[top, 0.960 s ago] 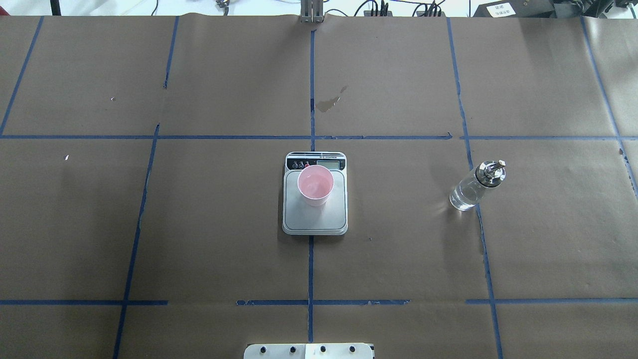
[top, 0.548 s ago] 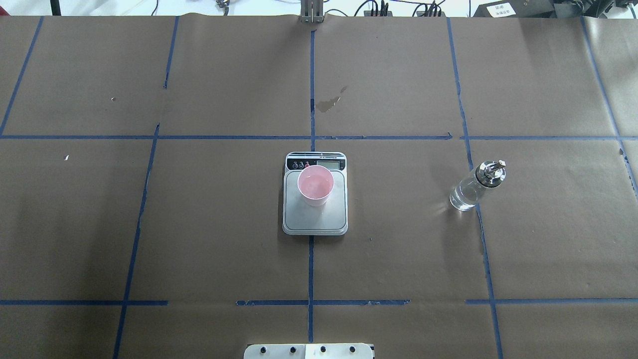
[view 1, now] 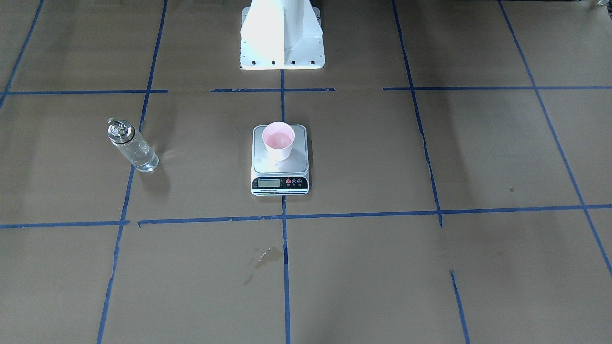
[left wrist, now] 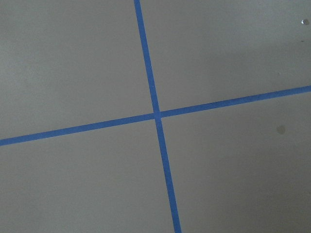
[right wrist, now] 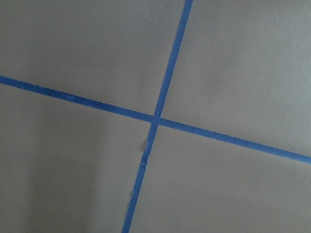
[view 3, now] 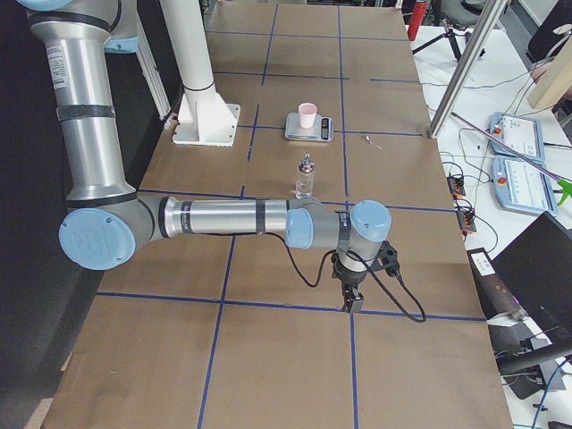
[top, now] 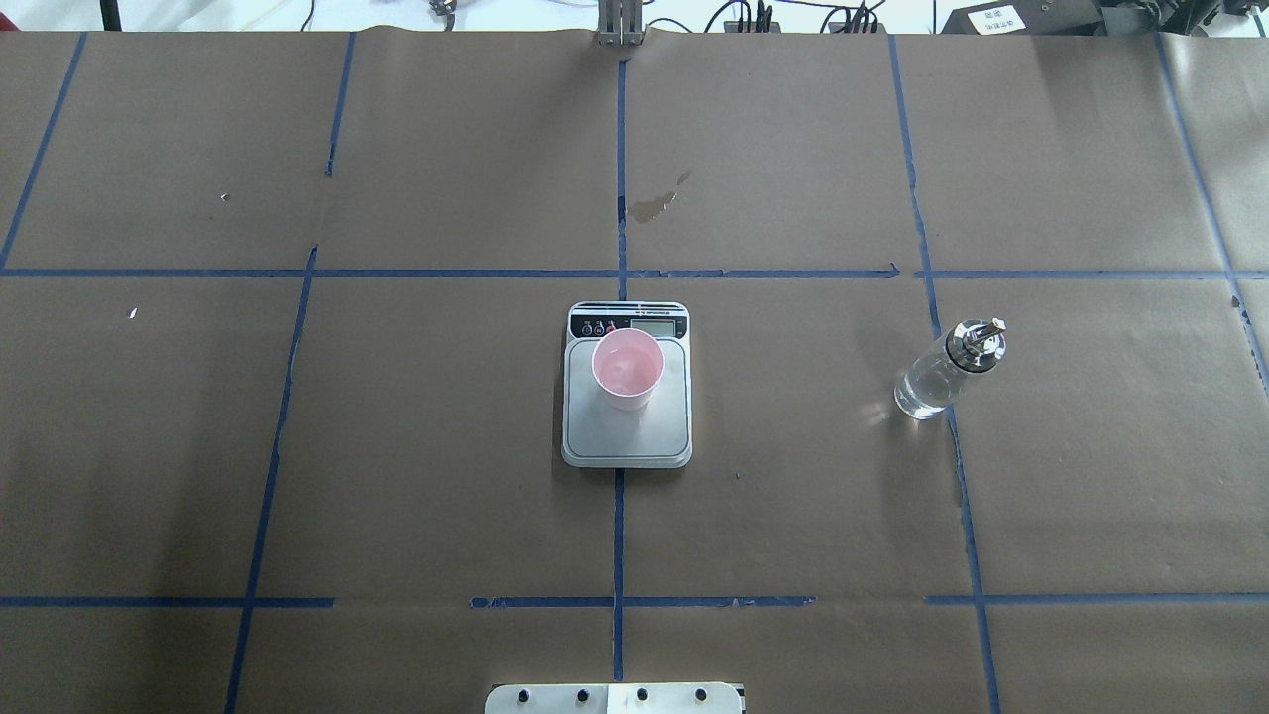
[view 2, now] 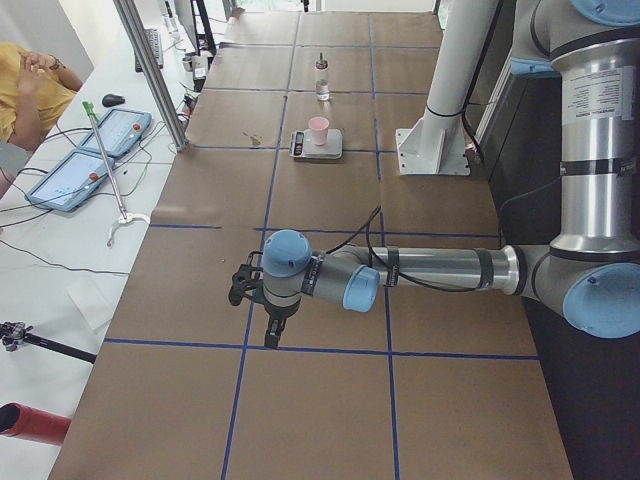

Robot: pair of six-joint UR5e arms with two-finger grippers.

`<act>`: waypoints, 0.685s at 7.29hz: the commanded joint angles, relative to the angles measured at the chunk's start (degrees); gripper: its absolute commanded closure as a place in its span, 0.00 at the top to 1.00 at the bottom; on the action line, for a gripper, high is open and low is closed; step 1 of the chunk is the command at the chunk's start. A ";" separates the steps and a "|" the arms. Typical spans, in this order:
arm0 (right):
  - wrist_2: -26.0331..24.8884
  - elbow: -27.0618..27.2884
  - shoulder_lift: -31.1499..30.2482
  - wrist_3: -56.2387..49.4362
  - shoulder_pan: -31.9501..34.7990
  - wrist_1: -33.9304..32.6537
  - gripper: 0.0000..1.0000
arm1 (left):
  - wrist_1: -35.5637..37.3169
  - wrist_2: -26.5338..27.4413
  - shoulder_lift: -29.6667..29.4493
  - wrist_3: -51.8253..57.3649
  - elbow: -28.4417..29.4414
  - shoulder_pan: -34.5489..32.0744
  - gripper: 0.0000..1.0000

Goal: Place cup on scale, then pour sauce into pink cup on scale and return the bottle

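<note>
Taken from the robot's left end of the bench (view 2: pixel 330 400), the left gripper (view 2: pixel 271 340) comes first. It hangs low over a crossing of blue tape (left wrist: pixel 157 115) with nothing under it, and I cannot tell whether its jaws are apart or together. Further along, at mid-bench, lies the scale (top: pixel 627 436), its long axis running straight away from the robot and its display strip (top: pixel 627 325) at the far end. The cup (top: pixel 628 369) stands on the platform toward that strip, mouth up and wide end on top. It looks thin and light, easy to crush or tip, so it is best left alone. A faint sheen inside suggests it already holds some liquid. Beyond it, well apart on the robot's right, the bottle (top: pixel 927 382) stands upright on the bench, its long axis vertical and the spout rising from the metal cap (top: pixel 977 342). The sauce (top: pixel 917 392) sits in its lower part. Smooth glass will likely be slippery, breakable and bottom-heavy. A firm side hold on the cylinder below the cap seems safest. Farthest off, the right gripper (view 3: pixel 350 302) hovers over bare tape, its jaw state also impossible to tell.
</note>
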 commanded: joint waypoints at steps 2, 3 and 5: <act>-0.15 0.06 -0.22 2.12 -0.08 0.02 1.00 | 0.43 -2.79 -0.55 -1.26 -1.28 -0.11 1.00; 0.20 -0.20 -0.57 2.21 -0.08 -0.07 1.00 | 1.30 -2.89 -0.12 -3.71 -1.63 -0.20 1.00; 0.38 0.58 -0.93 1.95 0.00 0.10 1.00 | 9.37 -2.37 -0.03 -0.68 -4.49 -0.54 1.00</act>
